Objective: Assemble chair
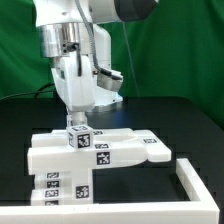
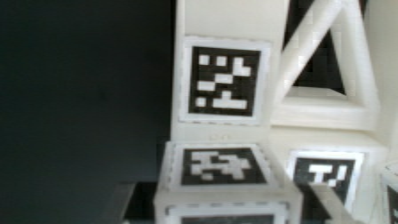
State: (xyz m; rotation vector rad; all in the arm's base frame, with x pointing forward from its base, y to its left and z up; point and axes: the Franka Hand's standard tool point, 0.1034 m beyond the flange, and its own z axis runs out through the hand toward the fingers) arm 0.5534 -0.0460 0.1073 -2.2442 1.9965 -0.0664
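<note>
Gripper (image 1: pixel 76 122) is down over the chair (image 1: pixel 95 152), which sits on the black table (image 1: pixel 190 125) directly below the fingers. Fingertips are closed on the sides of a small tagged block (image 1: pixel 79 137) that stands up from the chair's flat slab.

Finger state: closed on the block. The exterior view shows the white finger body (image 1: pixel 75 95) as 1 mass ending right at the block, with no visible gap between the pads. In the wrist view the dark finger pads show on both sides of the block.

Chair layout relative to the fingers:
- The slab extends from under the fingers toward the exterior view's right, with 2 tags on its top face next to the block.
- A bar section (image 1: pixel 60 185) with several tags runs from below the fingers toward the camera.
- A white L-shaped rail (image 1: pixel 195 185) lies on the table well apart from the fingers, at the exterior view's right and front. Not touching the chair as far as I can see.

Wrist view: close in on the parts. A tall white piece with 1 large tag (image 2: pixel 224 82) is centred under the camera. The tagged block (image 2: pixel 221 165) is between the fingers, and another tag (image 2: pixel 326 172) is partly cut off beside it. A slanted white strut (image 2: pixel 317 45) shows on the far side of the tall piece. Dark table fills the rest. View is blurry, so the joints between parts aren't readable.
</note>
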